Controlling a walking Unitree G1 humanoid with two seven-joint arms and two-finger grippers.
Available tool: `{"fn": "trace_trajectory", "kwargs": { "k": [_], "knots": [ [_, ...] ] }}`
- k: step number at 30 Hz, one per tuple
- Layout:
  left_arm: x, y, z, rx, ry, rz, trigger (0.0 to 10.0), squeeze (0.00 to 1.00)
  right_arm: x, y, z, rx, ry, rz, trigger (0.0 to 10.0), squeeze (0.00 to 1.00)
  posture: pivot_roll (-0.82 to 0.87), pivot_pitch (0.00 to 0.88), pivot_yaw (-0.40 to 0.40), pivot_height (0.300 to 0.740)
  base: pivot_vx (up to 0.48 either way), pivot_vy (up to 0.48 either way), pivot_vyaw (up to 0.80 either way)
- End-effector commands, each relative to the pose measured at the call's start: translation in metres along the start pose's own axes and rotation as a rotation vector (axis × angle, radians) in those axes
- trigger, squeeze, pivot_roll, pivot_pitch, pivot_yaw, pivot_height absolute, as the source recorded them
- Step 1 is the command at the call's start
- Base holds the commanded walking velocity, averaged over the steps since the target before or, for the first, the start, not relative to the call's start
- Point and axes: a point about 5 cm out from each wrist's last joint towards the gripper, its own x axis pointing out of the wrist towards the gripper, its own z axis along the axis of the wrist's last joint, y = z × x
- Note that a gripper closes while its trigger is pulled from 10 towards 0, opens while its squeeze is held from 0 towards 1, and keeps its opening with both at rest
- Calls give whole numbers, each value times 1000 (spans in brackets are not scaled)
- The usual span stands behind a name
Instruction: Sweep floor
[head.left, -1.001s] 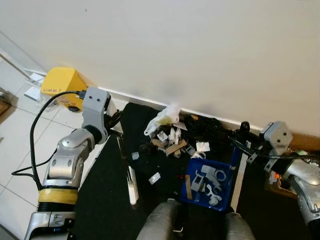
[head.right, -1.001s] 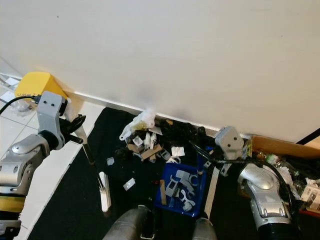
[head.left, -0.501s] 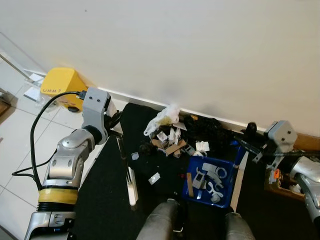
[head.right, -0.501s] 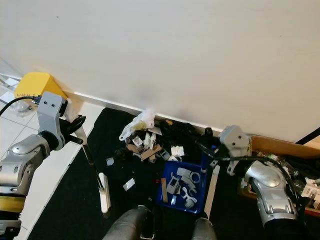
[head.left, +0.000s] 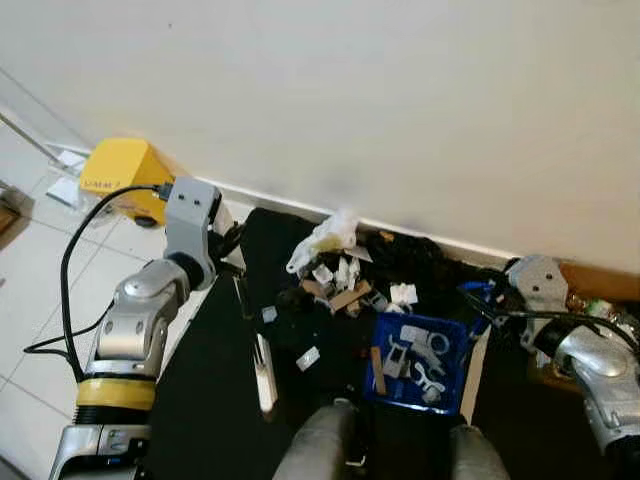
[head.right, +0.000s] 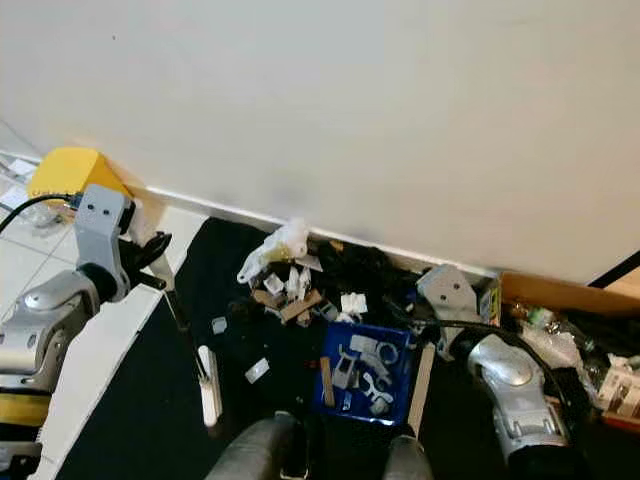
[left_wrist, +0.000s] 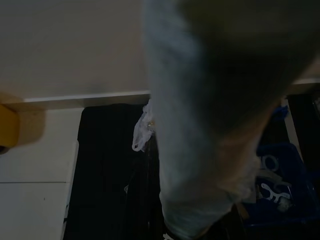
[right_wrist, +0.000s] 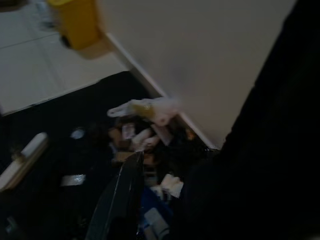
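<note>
My left gripper (head.left: 236, 266) is shut on the thin dark handle of a brush whose white head (head.left: 265, 375) rests on the black mat (head.left: 205, 410). A blue dustpan (head.left: 452, 335) lies on the mat in front of me, holding grey plastic pieces and a brown strip. My right gripper (head.left: 484, 300) is shut on the dustpan's upper end. Between brush and dustpan, against the wall, lies a debris pile (head.left: 345, 285): a white plastic bag (head.left: 325, 238), cardboard scraps, white bits and black tangles. Loose scraps (head.left: 308, 357) lie on the mat.
A yellow bin (head.left: 122, 175) stands on white tiles (head.left: 30, 290) at the left by the wall. A cardboard box with clutter (head.right: 560, 300) sits at the right. The white skirting (head.left: 280, 200) runs behind the pile. My legs (head.left: 320, 450) are at the bottom edge.
My right wrist has drawn in toward the dustpan, and the pan has turned slightly and sits squarer. The left arm and brush have hardly moved.
</note>
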Motion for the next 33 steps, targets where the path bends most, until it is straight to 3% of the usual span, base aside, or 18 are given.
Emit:
{"fn": "trace_trajectory", "kwargs": {
  "k": [1, 5, 6, 14, 18, 22, 24, 25, 26, 27, 28, 29, 30, 33],
  "knots": [
    [-3, 2, -6, -1, 14, 11, 10000, 0, -1, 6, -12, 33, 51, -45, 10000, 0, 182, 269, 174, 740, 0, 0, 0],
    [-4, 2, -6, -3, 13, 12, 10000, 0, 1, 3, -12, 55, 65, -169, 10000, 0, 181, 268, 171, 740, 0, 0, 0],
    [-4, 1, -6, -4, 14, 12, 10000, 0, 2, -2, -11, 36, 103, -262, 10000, 0, 181, 267, 171, 740, 0, 0, 0],
    [-3, -1, -7, -9, 13, 11, 10000, 0, -4, -15, 1, 27, 131, -487, 10000, 0, 168, 267, 161, 740, 0, 0, 0],
    [-3, -1, -8, -13, 14, 11, 10000, 0, -12, -14, 4, 18, 140, -551, 10000, 0, 157, 268, 159, 740, 0, 0, 0],
    [-1, -3, -10, -18, 14, 7, 10000, 0, -16, -6, 3, 87, 149, -606, 9922, 0, 144, 269, 154, 740, 0, 0, 0],
    [0, -5, -10, -22, 14, 5, 10000, 0, -15, 1, -1, 128, 169, -612, 7647, 0, 139, 263, 150, 740, 0, 0, 0],
    [0, -5, -10, -23, 13, 4, 10000, 0, -14, 3, -2, 136, 172, -606, 5333, 0, 139, 263, 150, 740, 0, 0, 0],
    [0, -5, -10, -23, 13, 4, 10000, 0, -14, 3, -2, 136, 172, -606, 5333, 0, 139, 263, 150, 740, 0, 0, 0],
    [1, -6, -11, -24, 12, 3, 10000, 0, -14, 5, -3, 142, 174, -602, 4275, 0, 138, 261, 147, 740, 0, 0, 0],
    [1, -6, -11, -25, 12, 3, 10000, 0, -13, 6, -3, 150, 177, -595, 1686, 0, 136, 258, 144, 740, 0, 0, 0],
    [1, -6, -11, -26, 11, 4, 10000, 0, -13, 8, -2, 154, 179, -591, 1686, 0, 136, 258, 144, 740, 0, 0, 0],
    [1, -5, -11, -27, 11, 6, 10000, 0, -13, 8, -1, 156, 180, -590, 0, 0, 134, 255, 140, 740, 0, 0, 0],
    [2, -6, -12, -29, 10, 9, 10000, 0, -14, 6, 1, 148, 172, -581, 0, 0, 130, 250, 135, 740, 0, 0, 0]
  ]
}}
